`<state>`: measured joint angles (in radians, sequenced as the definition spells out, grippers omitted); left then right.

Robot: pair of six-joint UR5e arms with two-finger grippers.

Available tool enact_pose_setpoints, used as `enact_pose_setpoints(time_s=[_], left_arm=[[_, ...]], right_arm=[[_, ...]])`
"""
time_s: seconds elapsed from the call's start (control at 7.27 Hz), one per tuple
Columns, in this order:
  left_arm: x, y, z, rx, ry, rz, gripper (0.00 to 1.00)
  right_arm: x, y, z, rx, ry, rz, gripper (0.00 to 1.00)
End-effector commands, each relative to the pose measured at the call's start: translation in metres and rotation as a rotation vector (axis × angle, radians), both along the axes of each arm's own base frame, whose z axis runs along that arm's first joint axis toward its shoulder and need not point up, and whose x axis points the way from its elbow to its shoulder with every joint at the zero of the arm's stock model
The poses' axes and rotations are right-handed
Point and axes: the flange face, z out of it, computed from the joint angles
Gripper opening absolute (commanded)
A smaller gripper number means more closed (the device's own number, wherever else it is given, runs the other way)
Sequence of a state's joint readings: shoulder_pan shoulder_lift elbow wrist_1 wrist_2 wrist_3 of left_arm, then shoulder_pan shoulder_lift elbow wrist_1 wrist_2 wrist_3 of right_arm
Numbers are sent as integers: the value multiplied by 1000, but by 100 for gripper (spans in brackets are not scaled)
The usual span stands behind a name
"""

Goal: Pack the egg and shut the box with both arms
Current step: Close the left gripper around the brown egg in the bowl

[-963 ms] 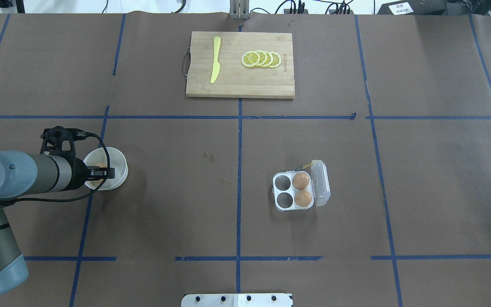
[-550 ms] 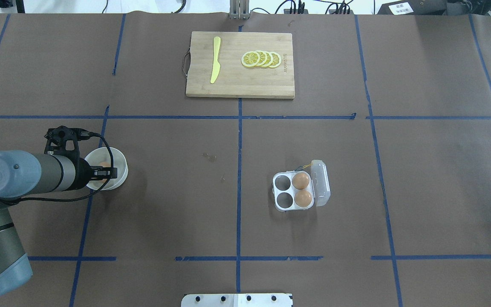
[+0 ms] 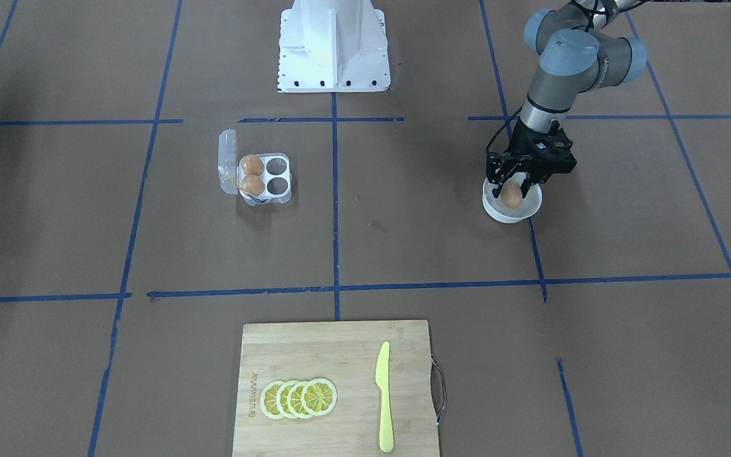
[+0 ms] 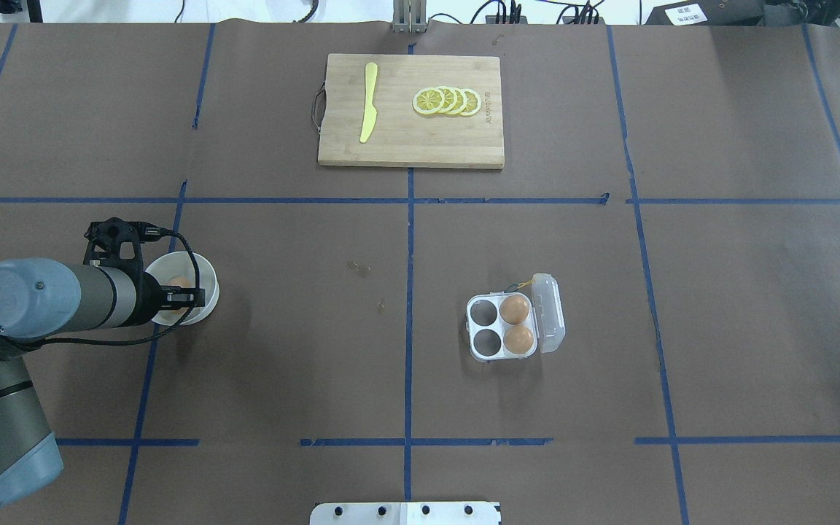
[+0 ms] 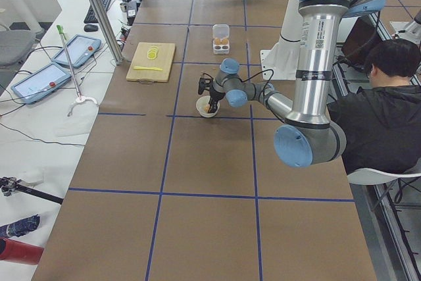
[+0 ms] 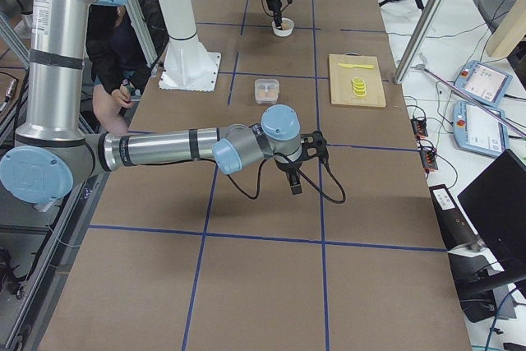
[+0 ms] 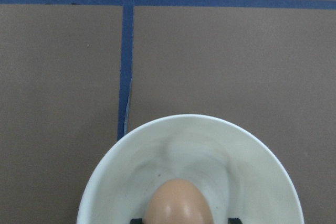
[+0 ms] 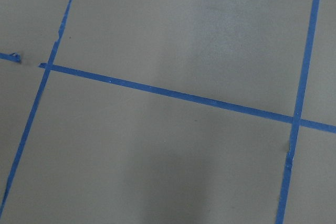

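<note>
My left gripper [image 3: 513,189] hangs over a round white bowl [image 3: 495,211], its fingers part open around an orange-brown egg [image 3: 511,197]. In the left wrist view the egg [image 7: 178,204] sits between the two dark pads [image 7: 137,220], down in the bowl [image 7: 121,182]. From overhead the gripper [image 4: 176,290] and egg [image 4: 179,282] are at the table's left. The clear box [image 4: 480,348] stands right of centre with its lid [image 4: 547,312] open. Two eggs [image 4: 514,309] fill its right cups; the two left cups are empty. My right gripper [image 6: 294,187] shows only in the exterior right view; it is empty, but I cannot tell whether it is open or closed.
A wooden cutting board [image 4: 420,146] with lemon slices [image 4: 447,101] and a yellow knife [image 4: 369,102] lies at the far middle. The white base pedestal [image 3: 334,44] is at the robot's side. A seated person [image 5: 375,110] is beside the table.
My left arm has shifted a little to the right over the bowl, and the egg has stayed in it. The box and board have not moved.
</note>
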<state>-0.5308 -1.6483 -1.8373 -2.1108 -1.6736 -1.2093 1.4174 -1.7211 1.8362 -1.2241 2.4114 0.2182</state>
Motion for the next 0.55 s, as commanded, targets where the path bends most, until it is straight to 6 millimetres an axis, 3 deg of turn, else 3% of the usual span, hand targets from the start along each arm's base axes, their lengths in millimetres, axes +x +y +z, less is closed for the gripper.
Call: enact_pose_setpoints(time_s=[0.0, 0.41], left_arm=[[0, 0, 0, 0, 0, 0, 61], [-6, -3, -12, 15, 20, -8, 6]], right_arm=[[0, 0, 1, -1, 0, 0, 100], [0, 1, 1, -3, 1, 0, 100]])
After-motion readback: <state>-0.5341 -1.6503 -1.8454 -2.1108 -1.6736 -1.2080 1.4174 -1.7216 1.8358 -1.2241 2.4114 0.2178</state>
